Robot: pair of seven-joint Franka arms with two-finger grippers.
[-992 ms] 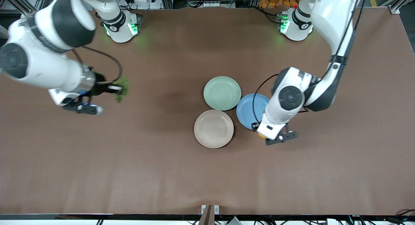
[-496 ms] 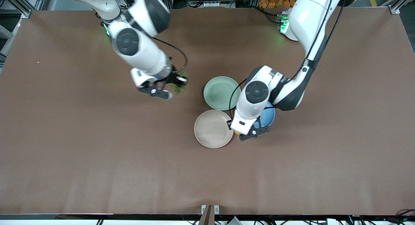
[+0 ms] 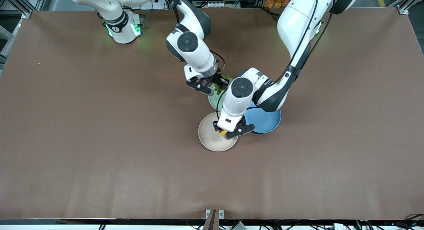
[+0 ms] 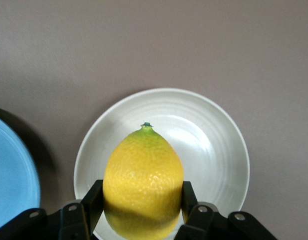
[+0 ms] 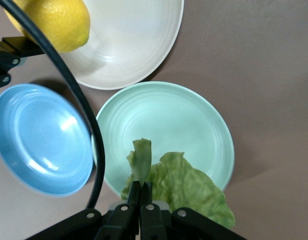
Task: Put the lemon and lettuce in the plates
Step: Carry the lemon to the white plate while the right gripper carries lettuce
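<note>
My left gripper [image 3: 229, 132] is shut on the yellow lemon [image 3: 224, 133] and holds it over the beige plate [image 3: 209, 134], above the edge next to the blue plate. In the left wrist view the lemon [image 4: 143, 180] sits between the fingers [image 4: 94, 197] above the beige plate [image 4: 213, 150]. My right gripper [image 3: 214, 86] is shut on the stem of the green lettuce [image 3: 223, 81] over the edge of the mint green plate [image 3: 214, 98]. In the right wrist view the lettuce [image 5: 186, 187] hangs above the mint plate [image 5: 168, 122].
A blue plate [image 3: 265, 119] lies beside the two plates, toward the left arm's end, partly under the left arm. The three plates touch or nearly touch. Bare brown table [image 3: 99, 140] lies all around them.
The right gripper carried the lettuce from the right arm's end of the table to over the mint plate. The left gripper carried the lemon from beside the blue plate to over the beige plate.
</note>
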